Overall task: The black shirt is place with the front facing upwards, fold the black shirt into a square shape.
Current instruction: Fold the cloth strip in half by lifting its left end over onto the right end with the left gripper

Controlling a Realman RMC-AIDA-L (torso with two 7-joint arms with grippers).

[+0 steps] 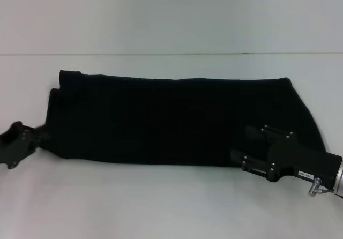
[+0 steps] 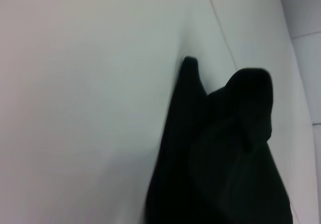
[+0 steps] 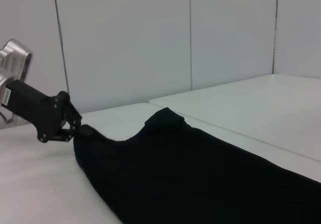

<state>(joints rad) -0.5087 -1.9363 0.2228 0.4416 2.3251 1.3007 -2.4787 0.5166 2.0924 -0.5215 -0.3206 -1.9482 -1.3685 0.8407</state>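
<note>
Now the black shirt [image 1: 177, 121] lies folded into a long band across the white desk [image 1: 161, 207]. The left gripper [image 1: 33, 137] is at the shirt's left end, clamped on the cloth there. The right gripper [image 1: 247, 150] rests on the right end; it's apart.
</note>
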